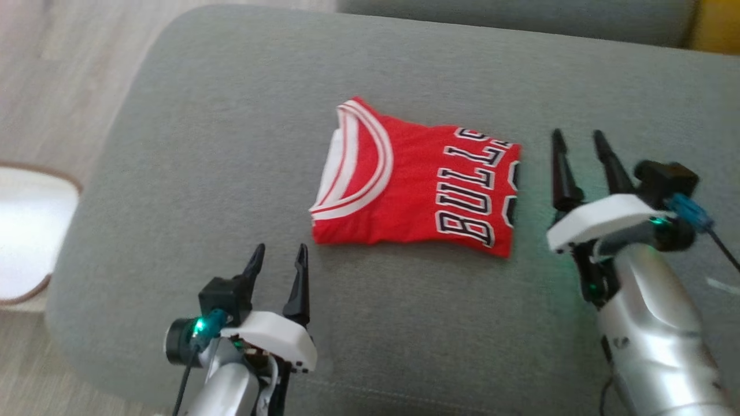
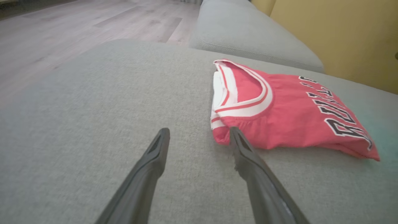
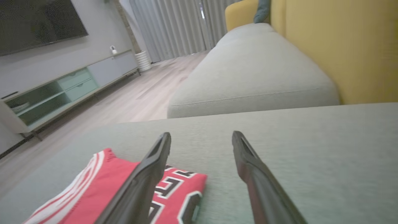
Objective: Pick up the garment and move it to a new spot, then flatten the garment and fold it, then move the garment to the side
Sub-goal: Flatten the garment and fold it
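The red garment lies folded into a rough rectangle near the middle of a wide grey seat cushion. Its white-and-red neckline trim is turned toward the robot's left. The black-and-white lettering runs sideways along the edge nearer the robot's right. It looks fairly flat, with the folded layers showing as a soft lip along the near edge.

The right hand hangs just beside the lettered edge, clear of the cloth. Its two dark fingers are spread apart with nothing between them. In the right wrist view one of those fingers crosses in front of the garment's corner and the other sits over bare cushion.

The left hand is near the garment's near-left corner, a little short of it in the head view. Its fingers are likewise parted and empty. In the left wrist view one fingertip lines up with that corner, and I cannot tell whether it touches.

Beyond the cushion sits a second cushion of the same grey, backed by a yellow backrest. A pale wooden floor stretches off to one side, toward a low cabinet and grey curtains.
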### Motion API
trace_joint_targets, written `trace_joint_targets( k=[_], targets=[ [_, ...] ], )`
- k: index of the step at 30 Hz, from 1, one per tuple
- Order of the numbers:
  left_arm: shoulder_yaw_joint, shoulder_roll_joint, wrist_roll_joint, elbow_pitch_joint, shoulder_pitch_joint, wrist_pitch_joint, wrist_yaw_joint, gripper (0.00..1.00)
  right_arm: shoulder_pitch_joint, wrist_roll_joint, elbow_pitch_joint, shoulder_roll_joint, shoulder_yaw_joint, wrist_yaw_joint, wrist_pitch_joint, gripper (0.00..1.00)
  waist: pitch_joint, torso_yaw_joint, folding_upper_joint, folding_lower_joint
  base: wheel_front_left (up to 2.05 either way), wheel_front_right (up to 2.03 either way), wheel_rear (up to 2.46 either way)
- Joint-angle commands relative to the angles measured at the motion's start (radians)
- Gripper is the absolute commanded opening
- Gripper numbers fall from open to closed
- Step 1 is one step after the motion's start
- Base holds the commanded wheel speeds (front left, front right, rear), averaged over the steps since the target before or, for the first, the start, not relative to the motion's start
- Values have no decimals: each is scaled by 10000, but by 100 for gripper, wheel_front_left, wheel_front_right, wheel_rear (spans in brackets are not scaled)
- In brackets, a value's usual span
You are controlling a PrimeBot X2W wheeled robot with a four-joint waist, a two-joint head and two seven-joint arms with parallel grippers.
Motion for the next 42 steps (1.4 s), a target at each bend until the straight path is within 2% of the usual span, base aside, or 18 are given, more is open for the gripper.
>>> trace_joint_targets(
  k=[1, 6, 12, 24, 42],
  targets=[
    [431, 74, 147, -374, -393, -124, 70, 100, 82, -270, -563, 74, -65, 67, -126, 100, -16, -447, 0, 0, 0, 0, 0],
    [760, 74, 607, -389, -410, -124, 244, 100, 984, -1261, -1515, 168, -935, 67, -129, 100, -69, -976, 0, 0, 0, 0, 0],
    [1155, 74, 971, -341, -248, -124, 362, 100, 1982, -1666, -2174, 258, -1483, 67, -130, 100, -239, -1309, 0, 0, 0, 0, 0],
    [1610, 74, 1290, -169, 306, -124, 303, 100, 3144, -1338, -2400, 268, -1111, 67, -131, 100, -805, -1479, 0, 0, 0, 0, 0],
    [1912, 74, 1397, -142, 917, -124, 257, 100, 3621, -987, -2476, 269, -531, 67, -131, 100, -1444, -1729, 0, 0, 0, 0, 0]
  ],
)
